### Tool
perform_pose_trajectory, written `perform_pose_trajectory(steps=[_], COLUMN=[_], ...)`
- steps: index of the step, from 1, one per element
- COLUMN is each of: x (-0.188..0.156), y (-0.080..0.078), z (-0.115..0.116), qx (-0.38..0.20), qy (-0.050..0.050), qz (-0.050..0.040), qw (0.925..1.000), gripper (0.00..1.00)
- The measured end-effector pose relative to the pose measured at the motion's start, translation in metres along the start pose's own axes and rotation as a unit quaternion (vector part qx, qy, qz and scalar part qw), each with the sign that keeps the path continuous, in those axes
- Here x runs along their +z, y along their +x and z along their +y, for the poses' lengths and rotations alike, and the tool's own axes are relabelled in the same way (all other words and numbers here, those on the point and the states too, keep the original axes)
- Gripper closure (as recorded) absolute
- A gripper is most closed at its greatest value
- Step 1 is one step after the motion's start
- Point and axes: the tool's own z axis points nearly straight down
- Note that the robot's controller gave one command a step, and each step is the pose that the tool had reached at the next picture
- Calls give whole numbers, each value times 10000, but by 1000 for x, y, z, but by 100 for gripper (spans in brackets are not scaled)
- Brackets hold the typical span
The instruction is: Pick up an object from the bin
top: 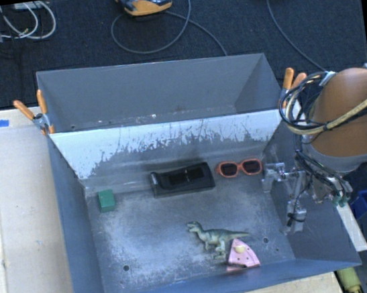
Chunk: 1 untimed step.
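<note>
Nothing is in my end effector (293, 216) that I can see. It hangs at the right side of the grey bin (164, 104), above the sloping right wall rather than over any object, and I cannot tell how far open it is. The nearest thing to it is a pair of orange-red sunglasses (239, 167), lying at the back right of the floor against the rear wall. Just left of them lies a black oblong block (182, 179). Towards the front right, a green toy dinosaur (214, 235) touches a pink wedge (242, 255). A small green cube (106, 200) sits well apart at the left.
</note>
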Motion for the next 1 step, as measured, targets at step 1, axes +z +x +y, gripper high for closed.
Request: perform_pose_trajectory(steps=[1], x=[85], y=[-10], z=[70], qx=[-33], qy=[-6], qz=[9], qw=[10000], gripper=[0])
